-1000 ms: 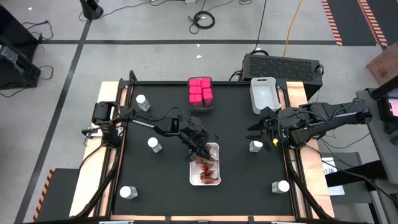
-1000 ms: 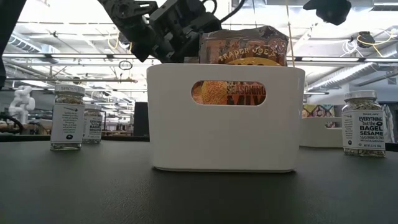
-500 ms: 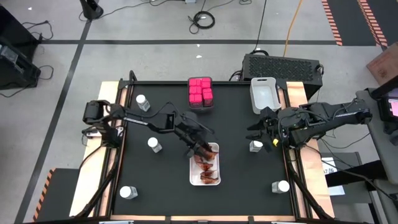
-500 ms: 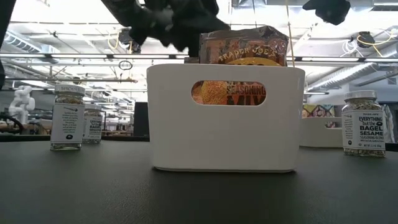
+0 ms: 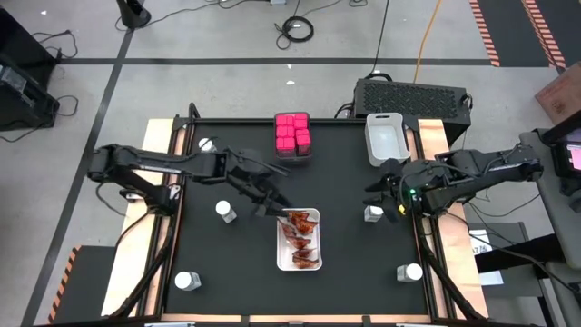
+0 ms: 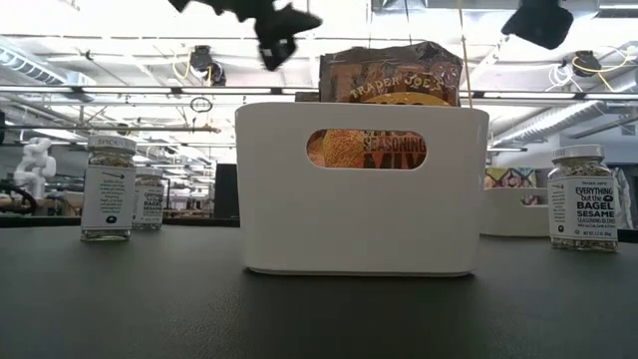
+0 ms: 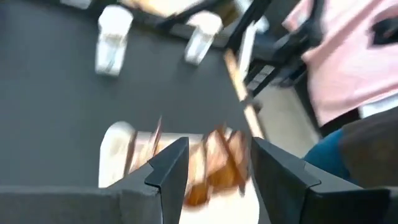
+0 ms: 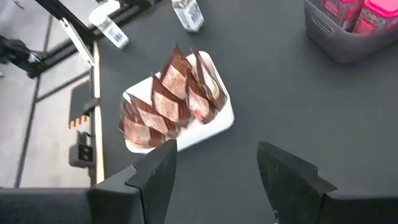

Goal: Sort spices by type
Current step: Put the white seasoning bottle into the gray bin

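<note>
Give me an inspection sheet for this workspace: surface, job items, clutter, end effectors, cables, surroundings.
Surface: black table top.
Job items: red-orange packets standing in white tray; pink boxes in grey bin; white-capped jars scattered; white bin at the back.
Clutter: nothing seen.
End effectors: left end effector open, empty, beside the tray; right end effector open above a jar.
Cables: coils on floor.
Surroundings: person in pink.

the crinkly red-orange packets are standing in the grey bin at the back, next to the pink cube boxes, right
Not quite: the crinkly red-orange packets stand in the white rectangular tray mid-table, as the high view shows. The bright pink cube boxes fill the grey bin at the back.
</note>
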